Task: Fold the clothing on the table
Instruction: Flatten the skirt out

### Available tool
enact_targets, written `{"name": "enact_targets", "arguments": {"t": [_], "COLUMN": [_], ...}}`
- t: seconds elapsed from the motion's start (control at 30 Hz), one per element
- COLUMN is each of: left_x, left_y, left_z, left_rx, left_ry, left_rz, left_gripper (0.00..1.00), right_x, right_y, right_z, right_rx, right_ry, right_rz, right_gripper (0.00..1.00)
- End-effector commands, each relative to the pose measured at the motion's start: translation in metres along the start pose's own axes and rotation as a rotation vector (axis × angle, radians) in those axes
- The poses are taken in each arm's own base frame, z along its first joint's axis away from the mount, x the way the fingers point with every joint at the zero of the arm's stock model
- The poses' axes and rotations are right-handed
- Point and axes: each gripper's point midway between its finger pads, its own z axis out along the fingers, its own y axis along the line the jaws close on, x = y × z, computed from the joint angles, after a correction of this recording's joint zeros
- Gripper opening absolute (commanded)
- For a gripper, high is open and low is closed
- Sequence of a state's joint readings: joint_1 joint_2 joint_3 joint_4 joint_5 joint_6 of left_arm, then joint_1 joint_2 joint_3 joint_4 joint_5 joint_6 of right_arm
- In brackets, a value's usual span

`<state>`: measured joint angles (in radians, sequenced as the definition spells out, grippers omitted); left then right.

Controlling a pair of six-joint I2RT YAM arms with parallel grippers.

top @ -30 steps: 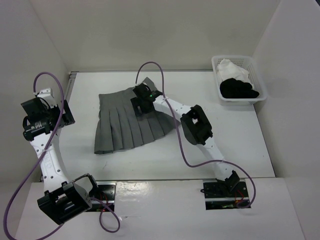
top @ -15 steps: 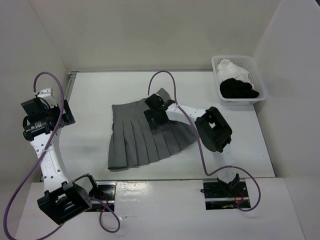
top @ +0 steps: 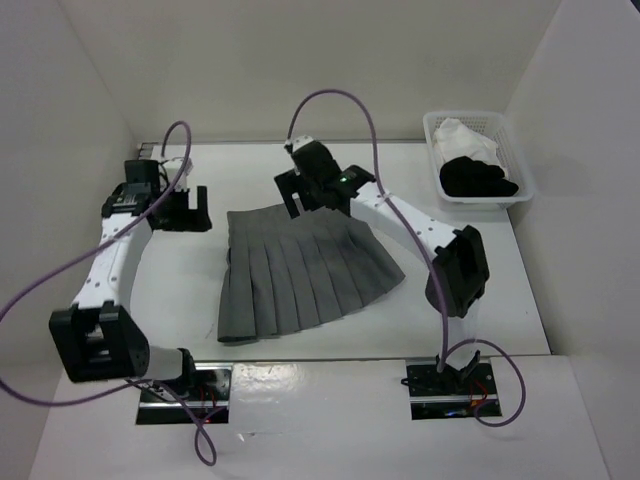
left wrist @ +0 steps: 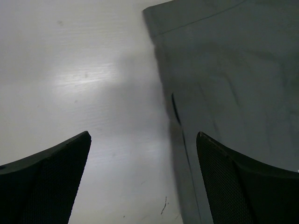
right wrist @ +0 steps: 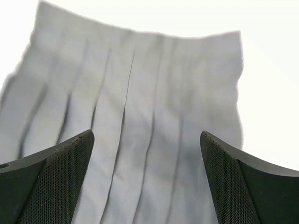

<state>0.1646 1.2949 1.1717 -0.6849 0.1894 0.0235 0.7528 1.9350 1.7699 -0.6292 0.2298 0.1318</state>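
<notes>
The clothing, a grey pleated skirt [top: 300, 270], lies flat on the white table [top: 470, 280] with its narrow waistband at the far side and its wide hem toward the arms. My left gripper [top: 183, 213] is open beside the skirt's far left corner. In the left wrist view the gripper [left wrist: 144, 135] straddles the skirt's edge [left wrist: 233, 70], with bare table [left wrist: 70, 70] under the left finger. My right gripper [top: 303, 200] is open over the waistband. In the right wrist view the gripper [right wrist: 147, 133] holds nothing, and the pleats [right wrist: 140, 93] fan out below it.
A small white basket [top: 515, 150] at the far right holds a white garment [top: 462, 135] and a black garment [top: 478, 180]. White walls close in the table on the left, back and right. Purple cables loop above both arms.
The left arm swung in from the far left to the skirt's far left corner. The right gripper pulled the skirt right and nearer, then moved back to the waistband, open.
</notes>
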Motion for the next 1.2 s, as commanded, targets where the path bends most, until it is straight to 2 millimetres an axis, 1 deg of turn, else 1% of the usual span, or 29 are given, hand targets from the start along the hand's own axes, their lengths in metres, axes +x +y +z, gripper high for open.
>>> {"name": "enact_targets", "arguments": {"t": [0.0, 0.03, 0.07, 0.1, 0.13, 0.17, 0.2, 0.23, 0.27, 0.3, 0.33, 0.37, 0.4, 0.43, 0.47, 0.5, 0.53, 0.67, 0.73, 0.77, 0.87, 0.93, 0.97, 1.0, 1.03, 1.07, 1.1, 1.13, 1.17], "left_x": [-0.025, -0.035, -0.037, -0.038, -0.036, -0.039, -0.037, -0.036, -0.034, -0.025, -0.02, -0.015, -0.009, -0.008, -0.005, -0.005, -0.008, -0.026, -0.027, -0.035, -0.029, -0.025, -0.026, -0.022, -0.019, -0.019, -0.016, -0.013, -0.013], "left_y": [-0.035, -0.045, -0.056, -0.061, -0.064, -0.069, -0.082, -0.086, -0.089, -0.099, -0.1, -0.095, -0.098, -0.096, -0.094, -0.093, -0.092, -0.077, -0.07, -0.069, -0.062, -0.059, -0.059, -0.057, -0.057, -0.052, -0.052, -0.045, -0.045], "left_z": [0.02, 0.034, 0.042, 0.06, 0.07, 0.077, 0.092, 0.099, 0.106, 0.118, 0.126, 0.133, 0.143, 0.148, 0.151, 0.155, 0.156, 0.159, 0.16, 0.16, 0.166, 0.171, 0.173, 0.177, 0.18, 0.18, 0.183, 0.186, 0.186], "left_rx": [0.147, 0.198, 0.22, 0.231, 0.223, 0.219, 0.239, 0.239, 0.231, 0.243, 0.23, 0.206, 0.197, 0.187, 0.175, 0.165, 0.156, 0.07, 0.043, 0.037, 0.017, 0.002, 0.002, -0.009, -0.011, -0.018, -0.019, -0.035, -0.036], "left_ry": [0.008, 0.011, 0.023, 0.042, 0.055, 0.051, 0.063, 0.067, 0.074, 0.109, 0.123, 0.141, 0.17, 0.172, 0.18, 0.179, 0.166, 0.105, 0.101, 0.079, 0.097, 0.109, 0.109, 0.119, 0.13, 0.129, 0.139, 0.147, 0.147], "left_rz": [0.026, 0.026, 0.027, 0.025, 0.027, 0.029, 0.032, 0.034, 0.03, 0.019, 0.017, 0.015, -0.001, -0.01, -0.01, -0.025, -0.039, -0.087, -0.106, -0.104, -0.124, -0.125, -0.125, -0.125, -0.125, -0.143, -0.144, -0.151, -0.151], "left_gripper": [0.99, 0.99, 0.99, 0.98, 0.96, 0.95, 0.91, 0.9, 0.87, 0.84, 0.77, 0.74, 0.71, 0.69, 0.68, 0.68, 0.68, 0.68, 0.68, 0.68, 0.68, 0.68, 0.68, 0.68, 0.68, 0.68, 0.68, 0.68, 0.68], "right_x": [-0.05, -0.049, -0.045, -0.036, -0.031, -0.028, -0.02, -0.014, -0.013, -0.004, -0.001, 0.0, 0.005, 0.007, 0.005, 0.01, 0.008, 0.008, 0.01, 0.01, 0.008, 0.009, 0.005, 0.008, 0.004, 0.007, 0.003, 0.006, 0.006], "right_y": [-0.042, -0.075, -0.091, -0.099, -0.127, -0.139, -0.147, -0.161, -0.168, -0.168, -0.168, -0.17, -0.17, -0.172, -0.177, -0.176, -0.177, -0.177, -0.177, -0.177, -0.175, -0.175, -0.176, -0.176, -0.176, -0.176, -0.176, -0.176, -0.176], "right_z": [-0.041, -0.037, -0.036, -0.034, -0.034, -0.039, -0.037, -0.038, -0.044, -0.043, -0.045, -0.048, -0.051, -0.05, -0.053, -0.051, -0.055, -0.055, -0.052, -0.052, -0.049, -0.043, -0.044, -0.041, -0.042, -0.038, -0.04, -0.036, -0.035], "right_rx": [0.033, 0.07, 0.078, 0.044, 0.073, 0.083, 0.088, 0.109, 0.128, 0.128, 0.128, 0.141, 0.14, 0.153, 0.16, 0.159, 0.16, 0.16, 0.159, 0.159, 0.15, 0.149, 0.15, 0.149, 0.15, 0.149, 0.15, 0.149, 0.149], "right_ry": [-0.124, -0.109, -0.098, -0.077, -0.066, -0.066, -0.052, -0.042, -0.047, -0.028, -0.024, -0.03, -0.024, -0.022, -0.03, -0.018, -0.028, -0.028, -0.019, -0.019, -0.02, -0.009, -0.018, -0.009, -0.018, -0.008, -0.017, -0.006, -0.006], "right_rz": [-0.013, 0.019, 0.042, 0.047, 0.069, 0.074, 0.068, 0.072, 0.079, 0.058, 0.049, 0.036, 0.035, 0.025, 0.031, 0.031, 0.022, 0.022, 0.022, 0.022, 0.022, 0.021, 0.022, 0.021, 0.022, 0.021, 0.022, 0.021, 0.021], "right_gripper": [0.98, 0.98, 0.98, 0.98, 0.98, 0.98, 0.98, 0.98, 0.98, 0.98, 0.98, 0.98, 0.98, 0.98, 0.98, 0.98, 0.98, 0.98, 0.98, 0.98, 0.98, 0.98, 0.98, 0.98, 0.98, 0.98, 0.98, 0.98, 0.98]}}
